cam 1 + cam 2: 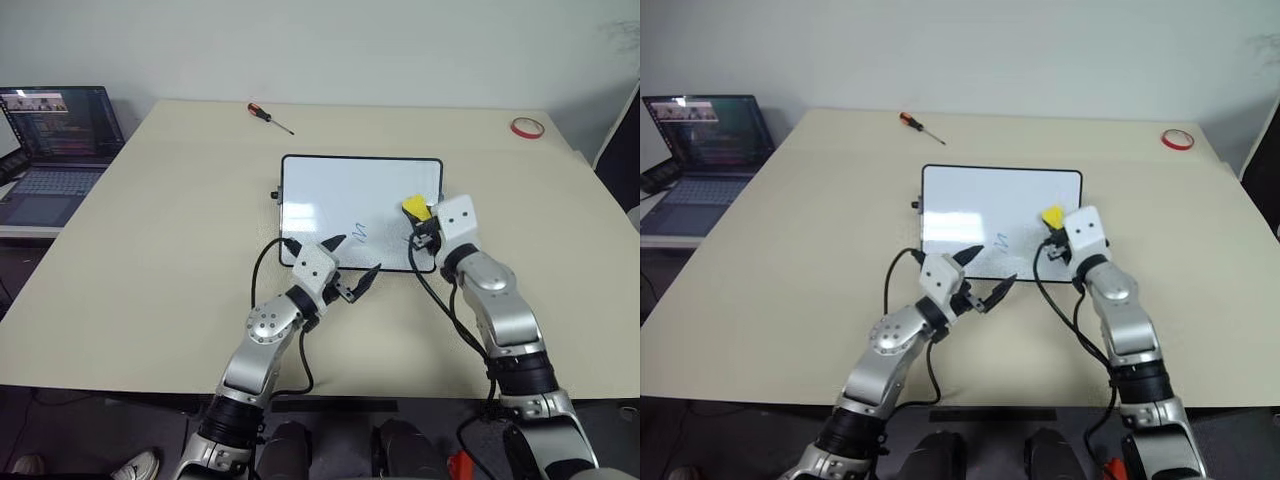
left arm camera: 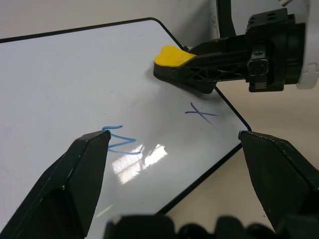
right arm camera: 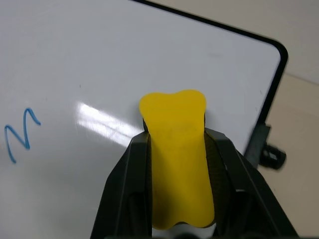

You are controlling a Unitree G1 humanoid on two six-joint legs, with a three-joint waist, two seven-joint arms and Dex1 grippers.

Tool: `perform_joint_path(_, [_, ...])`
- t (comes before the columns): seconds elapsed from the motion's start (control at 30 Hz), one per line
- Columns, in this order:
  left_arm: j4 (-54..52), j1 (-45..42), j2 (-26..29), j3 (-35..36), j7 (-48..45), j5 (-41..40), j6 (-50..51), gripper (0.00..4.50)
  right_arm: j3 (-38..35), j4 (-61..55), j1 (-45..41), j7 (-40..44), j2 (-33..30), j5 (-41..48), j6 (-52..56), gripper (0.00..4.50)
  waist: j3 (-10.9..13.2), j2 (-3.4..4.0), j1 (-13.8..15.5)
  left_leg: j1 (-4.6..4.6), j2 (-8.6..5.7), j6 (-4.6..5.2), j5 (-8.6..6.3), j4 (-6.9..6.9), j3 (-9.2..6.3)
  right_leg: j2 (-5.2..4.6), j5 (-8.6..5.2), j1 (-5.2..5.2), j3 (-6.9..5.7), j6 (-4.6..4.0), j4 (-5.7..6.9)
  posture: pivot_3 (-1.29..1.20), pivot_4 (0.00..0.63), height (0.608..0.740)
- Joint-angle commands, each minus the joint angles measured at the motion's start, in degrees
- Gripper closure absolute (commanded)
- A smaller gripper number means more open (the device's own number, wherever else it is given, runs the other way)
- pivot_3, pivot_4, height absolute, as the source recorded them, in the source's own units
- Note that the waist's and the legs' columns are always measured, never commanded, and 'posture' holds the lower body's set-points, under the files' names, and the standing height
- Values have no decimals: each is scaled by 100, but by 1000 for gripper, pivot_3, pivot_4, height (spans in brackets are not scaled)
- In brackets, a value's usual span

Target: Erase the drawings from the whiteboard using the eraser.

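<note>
Eraser over the whiteboard's right part, both arms forward.
Nearest us, left end effector spread wide at the whiteboard near edge; right end effector pinches the eraser beyond the blue drawings.

Whiteboard is lying flat on the beige table. Right gripper is clamping the yellow eraser over the board's right portion. Blue squiggle is sitting near the board's lower edge. Left gripper is hovering with fingers spread at that edge. Laptop, screwdriver and red tape ring are lying apart.
</note>
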Motion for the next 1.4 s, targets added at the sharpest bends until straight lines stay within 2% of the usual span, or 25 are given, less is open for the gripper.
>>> perform_joint_path(0.03, [-210, -64, -34, -51, -10, -25, -41, 0, -189, -194, 193, -66, -67, 45, 276, 3399, 0, 0, -8, 3, 0, 0, 0, 0, 1, 0, 0, 2, 0, 0, 1, 0, 150, 740])
perform_joint_path(0.3, [-193, -116, -46, -112, -118, -60, -40, 0, -391, -383, 40, -186, 387, 486, 24, 3399, 0, 0, -20, 8, 2, 0, 0, -1, 5, 6, 0, 5, -1, 1, 1, 0, 150, 740])
perform_joint_path(0.43, [-228, -130, -14, 96, -156, -260, -43, 0, -700, -983, 339, 25, 408, 1007, -173, 3399, 3, 4, -21, -2, 3, 0, 0, -3, 4, 6, 0, -8, -1, 0, 1, 0, 150, 740])
perform_joint_path(0.63, [-442, 89, 180, 213, -285, -446, 43, 0, -1000, -2025, 1357, 429, -57, 1319, -249, 3399, 3, 4, -13, -15, 1, 0, -1, -8, 0, 2, -2, -15, 0, 1, -7, 0, 150, 740])
perform_joint_path(0.77, [-680, 537, 393, 493, -290, -620, 140, 0, -1341, -2635, 2586, 904, -582, 1352, -585, 3399, 3, 4, -14, -14, 1, 1, -2, -8, -1, 1, -4, -15, 2, 2, -6, 0, 150, 740])
perform_joint_path(0.87, [-786, 859, 508, 594, -273, -670, 137, 0, -1502, -2802, 3399, 1156, -807, 1395, -925, 3399, 3, 3, -19, -10, 4, 1, -2, -9, -2, 2, -21, -14, 4, 22, -4, 0, 150, 740])
perform_joint_path(1.03, [-878, 1152, 548, 516, -250, -617, 55, 0, -1483, -2767, 4059, 1449, -886, 1402, -1501, 3399, 4, 4, -28, 5, 7, 1, -2, -6, 10, 4, -24, -4, 13, 26, -4, 0, 150, 740])
perform_joint_path(1.17, [-869, 1016, 471, 466, -146, -564, 68, 0, -1383, -2648, 4116, 1560, -916, 1339, -1854, 3399, 4, 3, -16, 13, 8, 1, -2, -5, 9, 6, -25, 7, 14, 27, -5, 0, 150, 740])
perform_joint_path(1.4, [-802, 945, 532, 425, -164, -503, -53, 0, -1292, -2495, 3631, 1482, -942, 1350, -1811, 3399, 5, 3, -17, 11, 7, 1, -2, -7, 6, 8, -25, 6, 13, 26, -5, 0, 150, 740])
